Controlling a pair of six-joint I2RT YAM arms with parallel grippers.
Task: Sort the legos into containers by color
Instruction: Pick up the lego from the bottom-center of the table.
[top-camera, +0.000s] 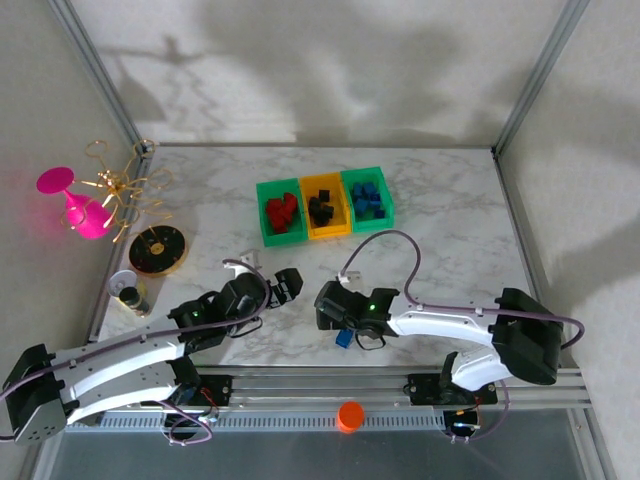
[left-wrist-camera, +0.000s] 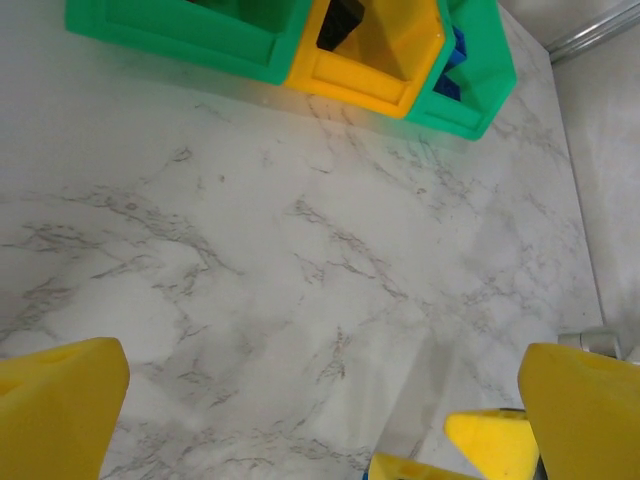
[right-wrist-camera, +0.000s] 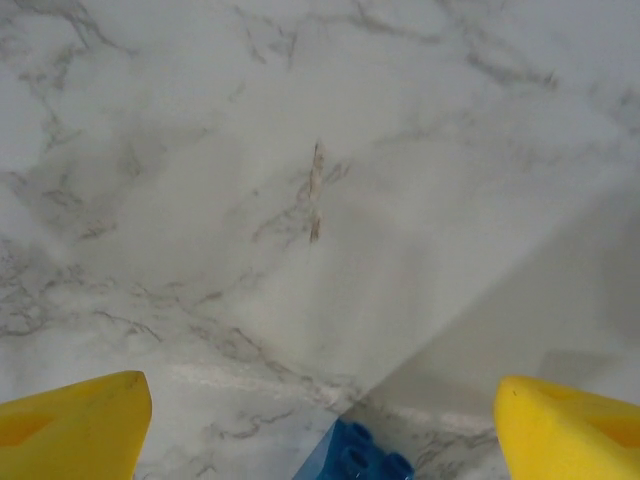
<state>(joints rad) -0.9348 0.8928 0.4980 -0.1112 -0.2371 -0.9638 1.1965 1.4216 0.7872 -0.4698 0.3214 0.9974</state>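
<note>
The right gripper (right-wrist-camera: 320, 425) stands wide over bare marble by the table's (top-camera: 450, 250) near edge, about midway along it. One blue brick (right-wrist-camera: 355, 462) shows low between its fingers (right-wrist-camera: 70, 420), touching neither; I can't tell whether it rests on the table. The left gripper (left-wrist-camera: 320, 410) is wide too, holding nothing, just left of the other. The bins (top-camera: 324, 204) sit in a row toward the far edge, with red bricks (top-camera: 282, 212) in the left green one, black bricks (top-camera: 321, 208) in the yellow, and blue bricks (top-camera: 367, 199) in the right green.
</note>
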